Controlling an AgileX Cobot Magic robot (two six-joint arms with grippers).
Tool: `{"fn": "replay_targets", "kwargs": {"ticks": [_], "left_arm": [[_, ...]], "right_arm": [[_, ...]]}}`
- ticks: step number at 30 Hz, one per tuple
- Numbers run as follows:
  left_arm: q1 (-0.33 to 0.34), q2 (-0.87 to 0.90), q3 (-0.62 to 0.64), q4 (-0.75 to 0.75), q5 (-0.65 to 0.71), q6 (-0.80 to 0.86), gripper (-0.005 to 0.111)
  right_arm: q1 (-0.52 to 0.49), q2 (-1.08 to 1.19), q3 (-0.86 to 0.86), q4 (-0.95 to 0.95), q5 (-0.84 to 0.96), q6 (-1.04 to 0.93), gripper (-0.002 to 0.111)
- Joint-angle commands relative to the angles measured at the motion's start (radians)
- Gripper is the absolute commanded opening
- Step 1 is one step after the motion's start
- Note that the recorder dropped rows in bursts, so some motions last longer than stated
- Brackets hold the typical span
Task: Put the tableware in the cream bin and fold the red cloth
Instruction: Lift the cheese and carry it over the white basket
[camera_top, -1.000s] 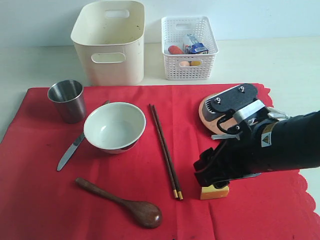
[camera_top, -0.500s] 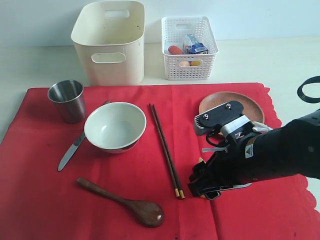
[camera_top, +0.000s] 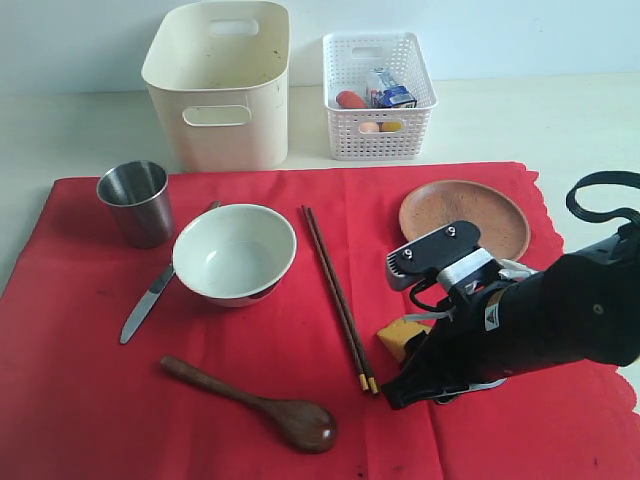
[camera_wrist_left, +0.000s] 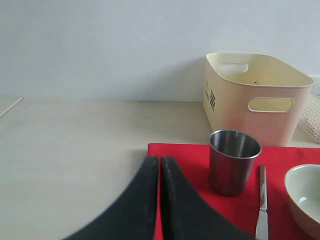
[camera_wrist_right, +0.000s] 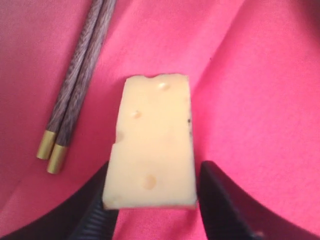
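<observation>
On the red cloth (camera_top: 90, 380) lie the steel cup (camera_top: 135, 200), white bowl (camera_top: 234, 252), knife (camera_top: 148, 300), chopsticks (camera_top: 338, 295), wooden spoon (camera_top: 255, 405) and brown plate (camera_top: 470, 215). The cream bin (camera_top: 220, 85) stands behind the cloth. My right gripper (camera_wrist_right: 156, 167) is low over the cloth beside the chopsticks' gold tips (camera_wrist_right: 52, 152), its jaws closed against a wedge of yellow cheese (camera_wrist_right: 152, 145). The left gripper (camera_wrist_left: 159, 160) is shut and empty at the cloth's edge, short of the cup (camera_wrist_left: 234, 160).
A white lattice basket (camera_top: 380, 95) with food items stands right of the cream bin. The bare table lies beyond the cloth's scalloped right edge (camera_top: 545, 215). My right arm (camera_top: 530, 320) covers the cloth's front right part.
My right arm has swung left and down off the plate, which now shows mostly, its lower left still hidden. Its jaws have narrowed onto the cheese, which has shifted left toward the chopsticks.
</observation>
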Motion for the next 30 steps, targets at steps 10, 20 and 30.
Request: {"fn": "replay_targets", "kwargs": {"ticks": [10,20,30], "left_arm": [[0.003,-0.007,-0.001,-0.006,0.0,-0.001,0.004],[0.003,-0.007,-0.001,-0.006,0.0,-0.001,0.004],[0.003,-0.007,-0.001,-0.006,0.0,-0.001,0.004]], "right_arm": [[-0.003,-0.074,-0.001,-0.006,-0.01,-0.002,0.041],[-0.003,-0.128,-0.001,-0.006,-0.006,-0.002,0.011],[-0.003,-0.128,-0.001,-0.006,-0.057,-0.002,0.011]]}}
